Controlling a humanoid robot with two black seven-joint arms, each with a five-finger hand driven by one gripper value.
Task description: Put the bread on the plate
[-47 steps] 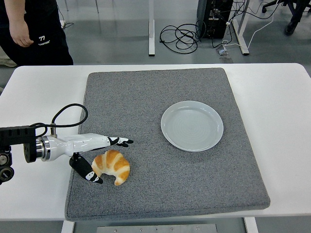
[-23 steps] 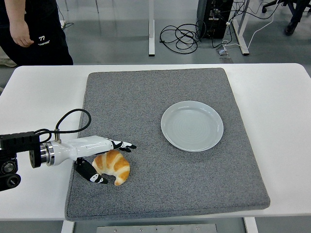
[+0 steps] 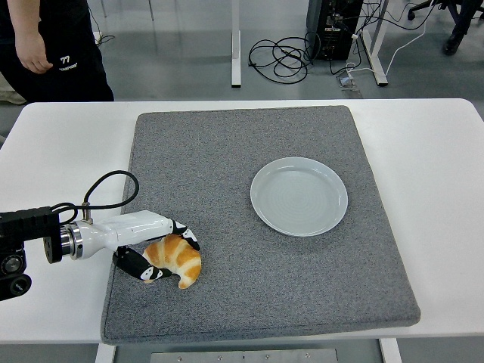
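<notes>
A golden croissant [image 3: 178, 259] lies on the grey mat [image 3: 249, 197] near its front left corner. My left hand [image 3: 160, 249] comes in from the left edge and its fingers [image 3: 185, 234] curl over the croissant's far side, with the thumb at its near left side, closing on it. The croissant rests on the mat. A pale round plate [image 3: 299, 196] sits empty on the mat, to the right of the middle. The right arm is out of view.
The mat lies on a white table [image 3: 53, 151]. A person in dark clothes [image 3: 53, 45] stands at the top left behind the table. Cables [image 3: 283, 57] and desk legs are on the floor beyond.
My left hand's fingers, stretched out straight over the croissant before, have curled down around it. The croissant and the plate have not moved.
</notes>
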